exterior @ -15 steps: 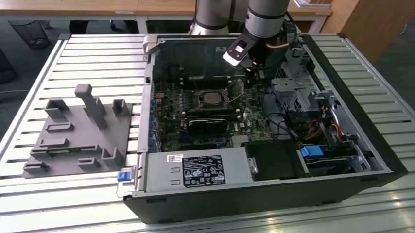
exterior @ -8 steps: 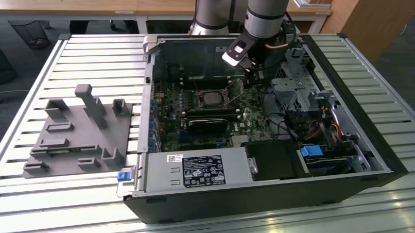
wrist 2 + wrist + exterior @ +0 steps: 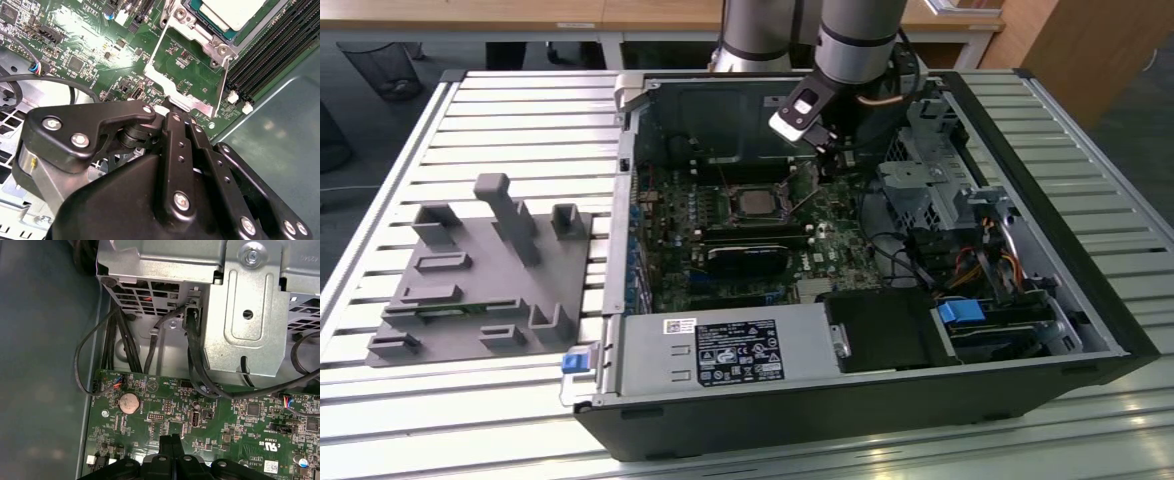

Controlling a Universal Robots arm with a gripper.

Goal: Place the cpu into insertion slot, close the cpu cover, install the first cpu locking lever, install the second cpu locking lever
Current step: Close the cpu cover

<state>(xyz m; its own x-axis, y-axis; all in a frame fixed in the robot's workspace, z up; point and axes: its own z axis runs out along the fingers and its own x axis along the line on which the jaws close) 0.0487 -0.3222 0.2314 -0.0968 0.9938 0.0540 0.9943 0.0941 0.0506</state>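
Lying in the silver-rimmed square insertion slot (image 3: 212, 42), the small silvery-tan square cpu (image 3: 232, 10) is sitting toward the arm-side edge of the green circuit board (image 3: 95, 35). The thin silver windowed cpu cover (image 3: 187, 98) is standing tilted up off it. The black gripper (image 3: 172, 111), fingers pressed together, is touching the cover's free edge.
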